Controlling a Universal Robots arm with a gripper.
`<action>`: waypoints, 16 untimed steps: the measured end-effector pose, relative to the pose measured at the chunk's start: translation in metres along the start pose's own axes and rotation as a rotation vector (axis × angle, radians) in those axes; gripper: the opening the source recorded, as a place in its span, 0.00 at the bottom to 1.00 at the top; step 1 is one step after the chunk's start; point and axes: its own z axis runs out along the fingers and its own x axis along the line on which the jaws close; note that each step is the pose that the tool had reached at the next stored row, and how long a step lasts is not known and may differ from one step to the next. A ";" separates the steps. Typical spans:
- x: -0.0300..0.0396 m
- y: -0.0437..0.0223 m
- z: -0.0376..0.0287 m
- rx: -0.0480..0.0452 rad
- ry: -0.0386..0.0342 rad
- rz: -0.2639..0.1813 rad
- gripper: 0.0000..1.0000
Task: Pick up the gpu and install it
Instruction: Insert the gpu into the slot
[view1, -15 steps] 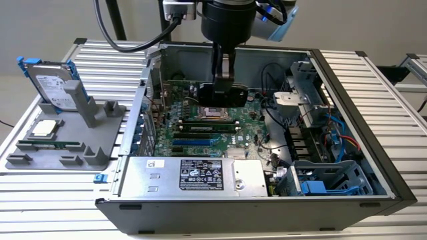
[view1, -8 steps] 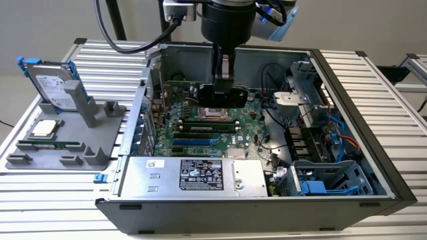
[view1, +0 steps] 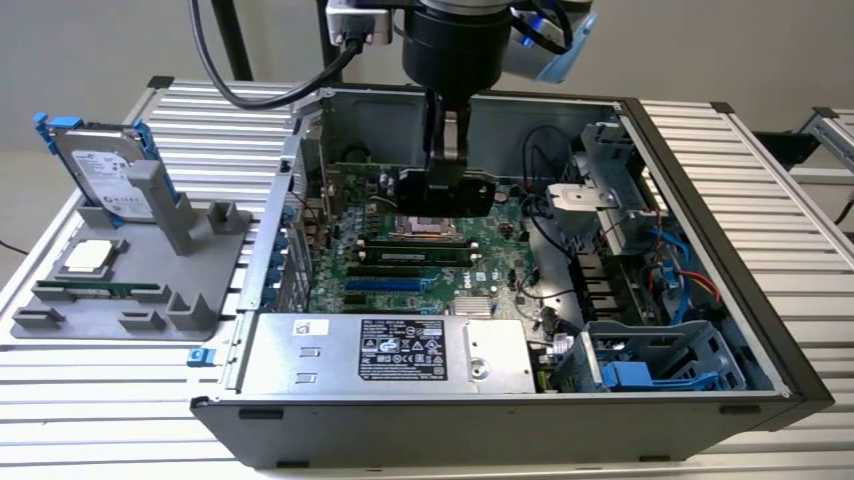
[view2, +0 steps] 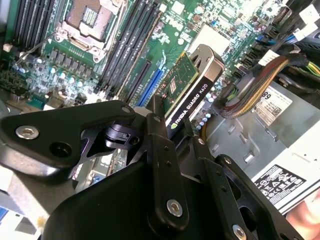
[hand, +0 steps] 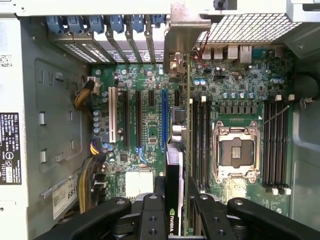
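Pincer (view1: 447, 160) is clamped on the gpu (view1: 447, 195), hanging straight down from the arm into the open case (view1: 747, 330). In the exterior view the card looks like a dark block right under the fingertips, held over the middle of the motherboard (view1: 400, 280), just above the CPU socket (view1: 430, 222).

In the first wrist view the pincer (hand: 175, 195) has one black finger on each side of the gpu (hand: 175, 160), so the card sits edge-on right between them and runs away from the fingers toward the back wall of the case. Its silver bracket (hand: 184, 35) is at the far end, up by the row of blue-tabbed rear slot covers (hand: 110, 25). From that angle the card lines up between the long blue slot (hand: 164, 120) and the black memory slots (hand: 200, 140).

In the second wrist view the gpu (view2: 192, 82) sticks out past the pincer (view2: 177, 127) at a slant, green board on one side and black shroud on the other. It looks to be held clear of the board, not seated in any slot.

Power supply (view1: 387, 350) sits at the near edge of the case. Off to the exterior view's left, a hard drive (view1: 107, 170) stands upright in a gray holder (view1: 134, 290) on the slatted metal surface (view1: 774, 180).
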 end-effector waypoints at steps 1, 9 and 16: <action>0.0000 0.0000 0.0002 0.0001 0.0000 0.000 0.00; 0.0000 0.0000 0.0017 0.0000 0.0007 0.000 0.00; 0.0000 0.0000 0.0036 0.0000 0.0010 0.000 0.00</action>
